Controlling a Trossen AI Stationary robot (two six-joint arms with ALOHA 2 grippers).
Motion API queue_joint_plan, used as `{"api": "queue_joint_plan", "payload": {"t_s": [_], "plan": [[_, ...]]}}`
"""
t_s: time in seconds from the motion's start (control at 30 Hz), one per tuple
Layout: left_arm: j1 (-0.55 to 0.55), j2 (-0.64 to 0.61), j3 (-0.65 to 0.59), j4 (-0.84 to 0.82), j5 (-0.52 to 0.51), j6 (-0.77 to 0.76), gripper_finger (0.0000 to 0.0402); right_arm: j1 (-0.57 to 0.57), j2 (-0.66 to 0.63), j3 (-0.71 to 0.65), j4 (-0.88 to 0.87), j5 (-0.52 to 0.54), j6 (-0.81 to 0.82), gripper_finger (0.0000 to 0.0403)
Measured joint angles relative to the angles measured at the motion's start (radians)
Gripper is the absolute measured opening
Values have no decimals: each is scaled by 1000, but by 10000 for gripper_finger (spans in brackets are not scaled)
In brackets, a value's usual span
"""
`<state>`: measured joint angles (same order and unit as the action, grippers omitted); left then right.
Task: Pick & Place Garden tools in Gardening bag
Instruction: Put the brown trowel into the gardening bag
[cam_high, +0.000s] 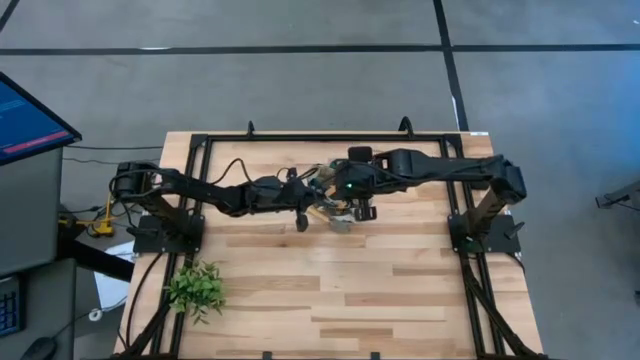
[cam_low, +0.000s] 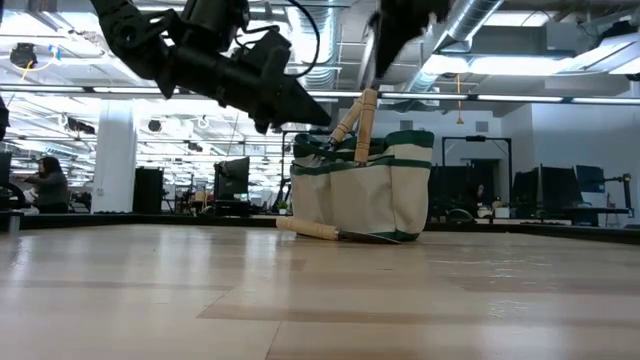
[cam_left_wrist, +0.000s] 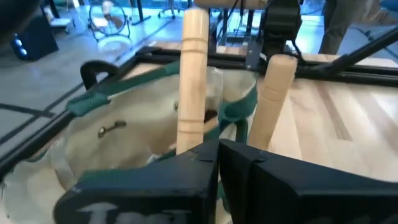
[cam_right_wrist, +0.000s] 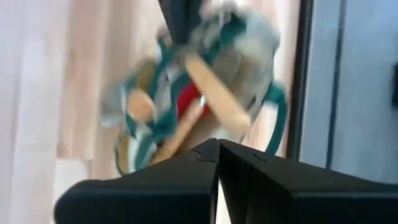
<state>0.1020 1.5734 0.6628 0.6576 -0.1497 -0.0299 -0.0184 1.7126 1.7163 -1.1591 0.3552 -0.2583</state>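
Observation:
The beige gardening bag with green trim (cam_low: 365, 190) stands on the table's far middle, mostly under both arms in the high view (cam_high: 328, 182). Two wooden tool handles (cam_low: 364, 125) stick up out of it, and a red tool (cam_right_wrist: 189, 99) lies inside. A wooden-handled trowel (cam_low: 318, 230) lies flat on the table against the bag's near side. My left gripper (cam_left_wrist: 217, 149) is shut and empty, just left of the bag's rim (cam_low: 312, 112). My right gripper (cam_right_wrist: 217, 146) is shut and empty, above the bag (cam_low: 380, 50).
A leafy green plant (cam_high: 196, 288) sits near the table's front left corner. A black frame (cam_high: 330, 135) runs round most of the table. Bare wood lies in front of the bag (cam_high: 340, 290). A monitor (cam_high: 25, 120) stands off the table's left.

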Motion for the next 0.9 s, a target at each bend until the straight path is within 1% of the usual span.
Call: {"api": "queue_joint_plan", "payload": {"t_s": [0.17,0.3,0.43,0.5,0.53,0.63,0.77,0.9], "plan": [[-14,0,-3,1,-5,-2,2,-63,0,-92,54,-19,4,0],[-18,-1,-3,1,-7,-1,2,-99,0,-149,132,-94,-11,0],[-17,-2,-3,1,-46,18,2,-118,-9,-200,216,-123,-35,0],[-17,-2,-3,0,-53,24,2,-130,-39,-247,245,-148,-32,0],[-16,-2,-3,-1,-53,25,2,-133,-63,-279,294,-166,-31,0],[-17,-2,-4,-5,-53,25,2,-144,-160,-411,397,-198,-4,0],[-17,-2,-4,-6,-53,25,2,-146,-294,-585,579,-197,37,0],[-16,-2,-4,-4,-87,26,2,-131,-355,-719,810,-175,49,0]]}}
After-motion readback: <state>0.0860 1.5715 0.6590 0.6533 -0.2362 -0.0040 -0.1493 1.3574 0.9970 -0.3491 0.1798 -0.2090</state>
